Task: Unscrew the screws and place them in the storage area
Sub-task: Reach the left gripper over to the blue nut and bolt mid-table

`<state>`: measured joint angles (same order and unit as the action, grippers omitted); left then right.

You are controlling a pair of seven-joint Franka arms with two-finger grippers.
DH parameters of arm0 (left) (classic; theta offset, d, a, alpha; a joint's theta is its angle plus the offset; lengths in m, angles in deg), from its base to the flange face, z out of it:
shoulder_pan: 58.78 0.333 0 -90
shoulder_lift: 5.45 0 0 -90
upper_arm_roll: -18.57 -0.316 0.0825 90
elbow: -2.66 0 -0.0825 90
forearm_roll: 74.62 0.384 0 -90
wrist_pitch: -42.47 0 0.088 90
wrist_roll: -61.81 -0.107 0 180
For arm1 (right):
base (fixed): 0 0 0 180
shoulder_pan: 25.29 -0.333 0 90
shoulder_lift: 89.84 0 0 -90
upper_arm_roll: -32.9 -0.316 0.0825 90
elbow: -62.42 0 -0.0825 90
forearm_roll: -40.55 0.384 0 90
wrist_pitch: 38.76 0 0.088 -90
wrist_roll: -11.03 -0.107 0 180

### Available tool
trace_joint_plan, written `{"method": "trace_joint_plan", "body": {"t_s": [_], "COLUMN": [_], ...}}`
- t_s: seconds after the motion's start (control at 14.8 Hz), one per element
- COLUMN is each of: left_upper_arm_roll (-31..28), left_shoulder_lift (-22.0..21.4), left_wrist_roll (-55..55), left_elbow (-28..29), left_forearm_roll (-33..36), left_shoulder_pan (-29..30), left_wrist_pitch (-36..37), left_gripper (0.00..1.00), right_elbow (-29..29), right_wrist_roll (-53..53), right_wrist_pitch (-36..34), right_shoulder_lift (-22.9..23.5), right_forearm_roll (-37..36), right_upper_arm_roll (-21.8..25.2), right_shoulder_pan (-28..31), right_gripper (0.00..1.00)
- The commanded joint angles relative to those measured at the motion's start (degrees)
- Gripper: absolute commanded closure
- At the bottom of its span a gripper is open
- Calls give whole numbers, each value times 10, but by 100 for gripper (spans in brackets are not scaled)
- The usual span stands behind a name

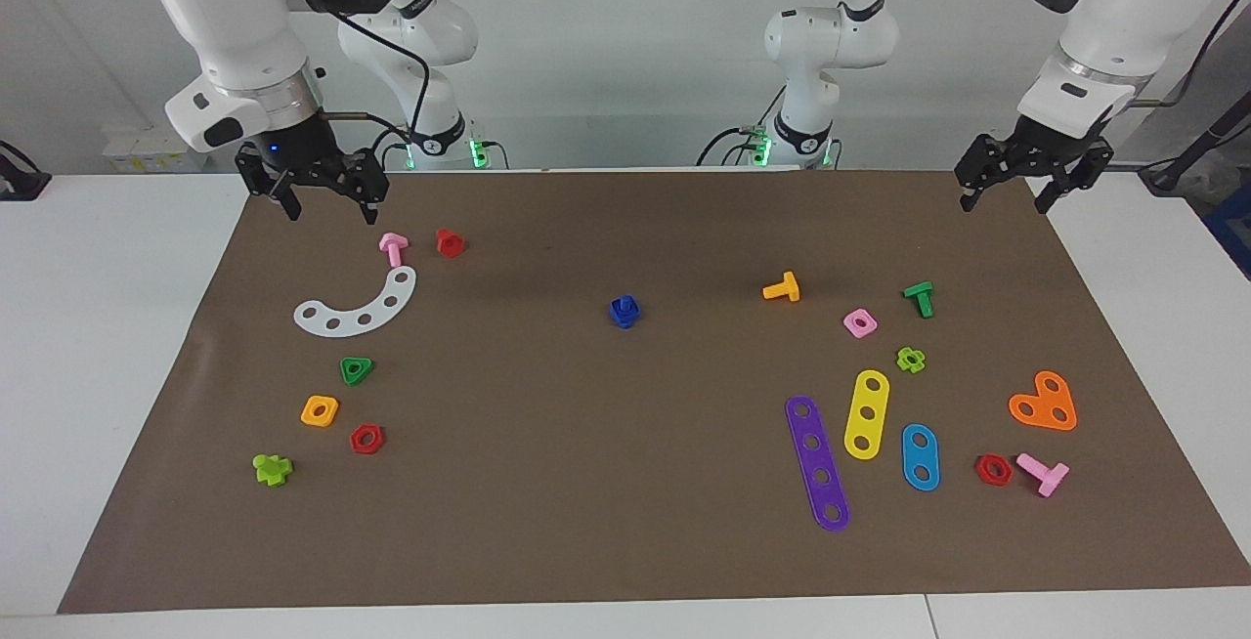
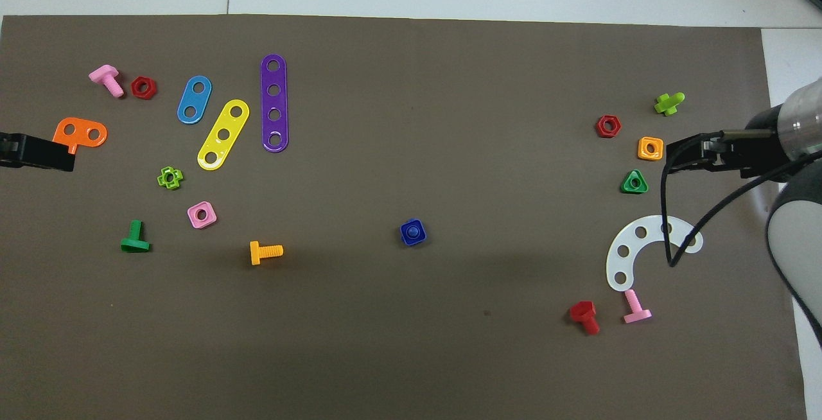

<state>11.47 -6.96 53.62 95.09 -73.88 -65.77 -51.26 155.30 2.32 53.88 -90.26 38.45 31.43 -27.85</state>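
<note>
Across the middle of the table lies a big brown paper mat (image 1: pixel 625 522), and both arms wait at its robot-side corners. Up over the corner at the right arm's end hangs the right gripper (image 1: pixel 315 191), fingers spread, nothing between them. Over the corner at the left arm's end hangs the left gripper (image 1: pixel 1018 180), fingers likewise spread and empty.

Now the flat pieces! Toward the left arm's end, near the mat's edge away from the robots, sits a long purple plastic strip with four holes (image 1: pixel 818 463); just beside it lie a yellow three-hole strip (image 1: pixel 866 414) and a short blue two-hole strip (image 1: pixel 921 457). An orange heart-shaped plate (image 1: pixel 1044 402) rests closer to that end's edge. Toward the right arm's end, a white curved five-hole plate (image 1: pixel 357 305) lies near the right gripper's corner, with a pink T-shaped bolt (image 1: pixel 394 247) and a red bolt (image 1: pixel 450 242) just beside it on the robots' side.

And the task piece: the small blue plastic bolt (image 1: pixel 625 311), standing in a blue square nut, sits alone at the mat's centre, well apart from both grippers and from every other part. An orange T-shaped bolt (image 1: pixel 783 288) lies nearest it, toward the left arm's end.
</note>
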Motion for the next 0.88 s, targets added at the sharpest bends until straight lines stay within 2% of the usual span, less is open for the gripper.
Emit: {"method": "trace_joint_plan", "body": {"t_s": [0.0, 0.27, 0.47, 0.68, 0.81], "left_upper_arm_roll": [-2, 1, 5, 5, 5], "left_shoulder_lift": [5, 5, 8, 46, 64], "left_wrist_roll": [3, 8, 47, 178, 266], "left_elbow": [-8, 13, 49, 58, 81], "left_forearm_roll": [-12, -7, -7, -20, -27], "left_shoulder_pan": [5, -9, -57, -129, -184], "left_wrist_pitch": [6, 0, -22, -50, -106], "left_gripper": [2, 3, 5, 8, 8], "right_elbow": [11, 11, 11, 11, 11], "right_wrist_roll": [13, 16, 15, 15, 16], "right_wrist_pitch": [-5, -4, -4, -4, -4], "right_shoulder_lift": [-12, -12, -12, -12, -12], "right_forearm_roll": [13, 13, 13, 13, 13], "right_upper_arm_roll": [-4, -6, -5, -5, -6], "right_shoulder_pan": [8, 6, 14, 11, 10], "right_gripper": [0, 0, 0, 0, 0]}}
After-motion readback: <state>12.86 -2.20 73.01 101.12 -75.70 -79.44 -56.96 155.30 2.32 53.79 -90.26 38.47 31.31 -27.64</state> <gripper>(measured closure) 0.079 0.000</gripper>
